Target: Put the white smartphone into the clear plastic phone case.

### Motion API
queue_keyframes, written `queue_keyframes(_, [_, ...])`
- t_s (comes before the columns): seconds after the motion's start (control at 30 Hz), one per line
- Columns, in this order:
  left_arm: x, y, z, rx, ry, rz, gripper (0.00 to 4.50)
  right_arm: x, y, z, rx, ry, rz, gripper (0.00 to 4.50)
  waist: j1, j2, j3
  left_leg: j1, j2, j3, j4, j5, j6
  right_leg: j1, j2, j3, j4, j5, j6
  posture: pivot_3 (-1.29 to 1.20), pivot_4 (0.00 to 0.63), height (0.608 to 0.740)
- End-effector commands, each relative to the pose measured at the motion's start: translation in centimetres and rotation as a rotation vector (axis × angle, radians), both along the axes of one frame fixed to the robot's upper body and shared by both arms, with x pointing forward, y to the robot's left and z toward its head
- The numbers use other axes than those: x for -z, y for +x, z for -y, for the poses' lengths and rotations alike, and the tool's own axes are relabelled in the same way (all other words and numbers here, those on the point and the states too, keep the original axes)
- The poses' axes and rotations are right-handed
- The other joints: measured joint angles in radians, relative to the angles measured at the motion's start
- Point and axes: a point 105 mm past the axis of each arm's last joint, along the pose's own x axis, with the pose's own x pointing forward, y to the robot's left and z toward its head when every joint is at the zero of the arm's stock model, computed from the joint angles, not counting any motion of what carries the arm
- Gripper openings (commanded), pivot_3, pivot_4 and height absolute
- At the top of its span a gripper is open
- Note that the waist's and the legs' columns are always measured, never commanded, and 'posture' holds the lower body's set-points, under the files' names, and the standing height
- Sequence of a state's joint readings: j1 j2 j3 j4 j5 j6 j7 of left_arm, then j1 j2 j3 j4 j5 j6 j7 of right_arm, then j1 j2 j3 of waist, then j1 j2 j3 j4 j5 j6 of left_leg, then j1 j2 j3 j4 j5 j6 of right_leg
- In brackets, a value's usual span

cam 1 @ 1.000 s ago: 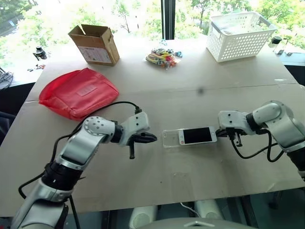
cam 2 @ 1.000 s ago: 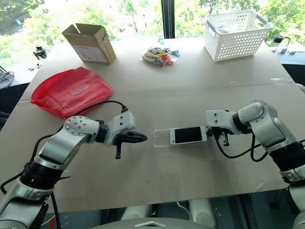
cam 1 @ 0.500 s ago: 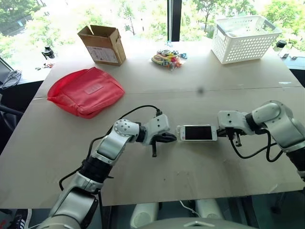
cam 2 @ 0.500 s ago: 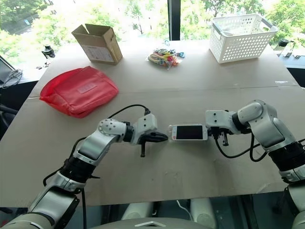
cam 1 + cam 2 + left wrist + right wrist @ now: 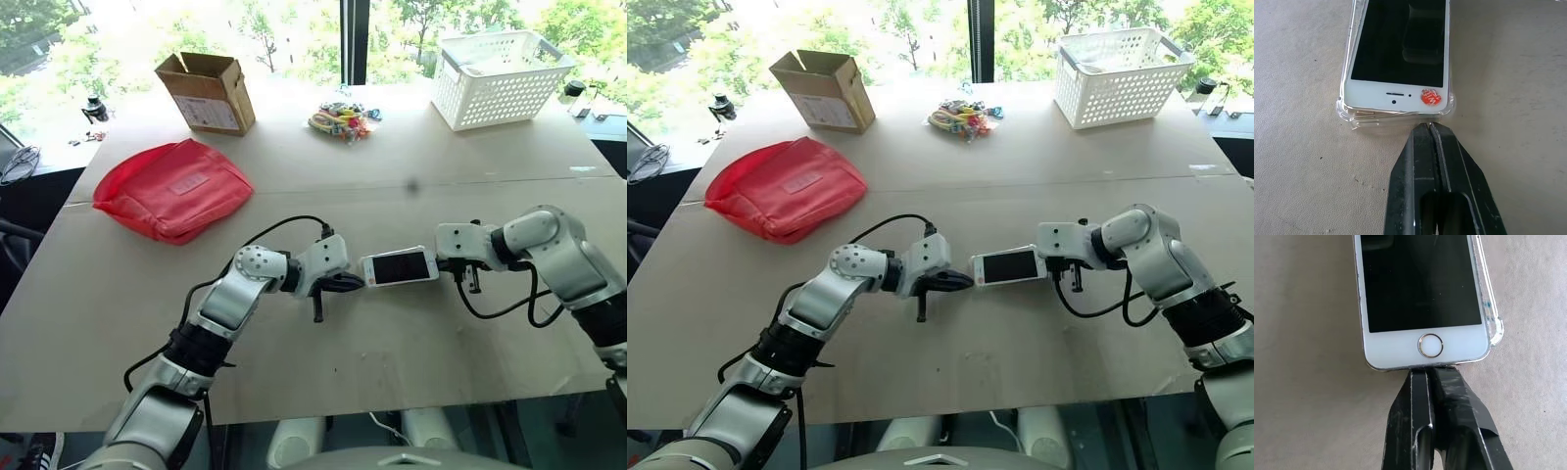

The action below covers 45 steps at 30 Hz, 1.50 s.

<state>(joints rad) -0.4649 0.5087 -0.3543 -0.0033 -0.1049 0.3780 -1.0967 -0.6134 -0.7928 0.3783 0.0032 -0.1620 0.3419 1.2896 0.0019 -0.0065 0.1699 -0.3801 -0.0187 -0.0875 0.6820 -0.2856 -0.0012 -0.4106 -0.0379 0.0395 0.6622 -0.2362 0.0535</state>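
Phone [image 5: 400, 266] lies in case [image 5: 1347, 105] on worktop [image 5: 392, 362]. Left claw [image 5: 357, 283] closed, empty, braces case end; right claw [image 5: 443, 260] closed, empty, pushes phone's button end to seat it.

My table [image 5: 392, 382] is a pale beige board top with a seam running across it. Taking the white smartphone [image 5: 400, 266] as the mark, it lies screen-up in the clear plastic phone case [image 5: 1347, 105] near the middle. A red fabric pouch [image 5: 171, 188] lies beyond it to my left, a cardboard box [image 5: 206, 91] farther that way, a colourful heap of small things [image 5: 339, 119] straight beyond, and a white basket [image 5: 502, 76] beyond to my right.
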Motion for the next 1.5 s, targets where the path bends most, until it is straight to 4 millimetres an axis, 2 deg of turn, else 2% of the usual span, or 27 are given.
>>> queue_keyframes(0.03, [-1.0, -0.1, -0.7, -0.016, -0.021, 0.010, 0.00, -1.8, 0.8, 0.4, -0.010, 0.000, 0.077, 0.07, -0.004, 0.000, 0.000, 0.000, 0.000, 0.000, 0.000, 0.000, 0.000, 0.000, 0.000, 0.000, 0.000, 0.000, 0.000, 0.00, 0.150, 0.740])
queue_keyframes(0.2, [-1.8, 0.8, -4.1, -0.107, 0.023, 0.025, 0.00, -2.5, 1.3, 1.5, 0.030, -0.001, 0.100, 0.07, -0.023, 0.000, 0.001, -0.002, 0.001, -0.001, -0.001, 0.000, 0.000, -0.002, 0.001, -0.001, 0.000, 0.000, 0.000, 0.00, 0.150, 0.740])
queue_keyframes(0.33, [-1.6, 1.4, -5.2, -0.147, 0.036, 0.033, 0.00, -3.1, 2.2, 2.1, 0.047, -0.002, 0.143, 0.07, -0.023, 0.000, 0.001, -0.001, 0.002, -0.001, -0.003, 0.000, 0.000, -0.003, 0.001, 0.000, 0.000, 0.000, 0.000, 0.00, 0.150, 0.740])
queue_keyframes(0.47, [-1.2, 1.6, -4.6, -0.149, 0.022, 0.025, 0.00, -3.8, 3.7, 1.6, 0.054, 0.027, 0.221, 0.07, -0.021, 0.000, 0.001, -0.001, 0.002, 0.000, -0.003, 0.000, 0.000, -0.003, 0.001, 0.000, -0.001, 0.000, 0.000, 0.00, 0.150, 0.740])
queue_keyframes(0.57, [-1.2, 1.6, -3.5, -0.127, 0.009, 0.029, 0.00, -3.3, 2.8, 1.6, 0.024, -0.010, 0.168, 0.07, -0.013, 0.000, 0.001, -0.002, 0.002, 0.000, -0.003, 0.000, 0.000, -0.003, 0.001, -0.001, -0.001, 0.000, 0.000, 0.00, 0.150, 0.740])
queue_keyframes(0.83, [-1.1, 1.6, -1.3, -0.078, -0.015, 0.034, 0.00, -3.6, 0.0, 1.4, -0.037, -0.096, 0.052, 0.07, -0.016, 0.000, 0.001, -0.003, 0.001, -0.001, -0.003, 0.000, 0.000, -0.003, 0.000, -0.001, -0.001, 0.000, 0.000, 0.00, 0.150, 0.740])
queue_keyframes(0.97, [-1.0, 1.6, -1.2, -0.072, -0.017, 0.032, 0.00, -2.9, -0.2, 0.6, -0.057, -0.095, 0.045, 0.07, -0.021, 0.000, 0.001, -0.002, 0.002, -0.001, -0.003, 0.000, 0.000, -0.003, 0.001, -0.001, -0.001, 0.000, 0.000, 0.00, 0.150, 0.740])
queue_keyframes(1.23, [-0.6, 1.5, -1.7, -0.074, 0.006, 0.032, 0.00, -1.7, 0.8, -0.5, -0.085, -0.108, 0.065, 0.07, -0.019, 0.000, 0.001, -0.002, 0.002, -0.001, -0.003, 0.000, 0.000, -0.003, 0.001, -0.001, -0.001, 0.000, 0.000, 0.00, 0.150, 0.740])
queue_keyframes(1.5, [-0.7, 1.8, -1.7, -0.077, 0.005, 0.046, 0.00, -2.2, 1.4, -2.0, -0.124, -0.093, 0.113, 0.07, -0.019, 0.000, 0.001, -0.002, 0.002, -0.001, -0.003, 0.000, 0.000, -0.003, 0.001, -0.001, 0.000, 0.000, 0.000, 0.00, 0.150, 0.740])
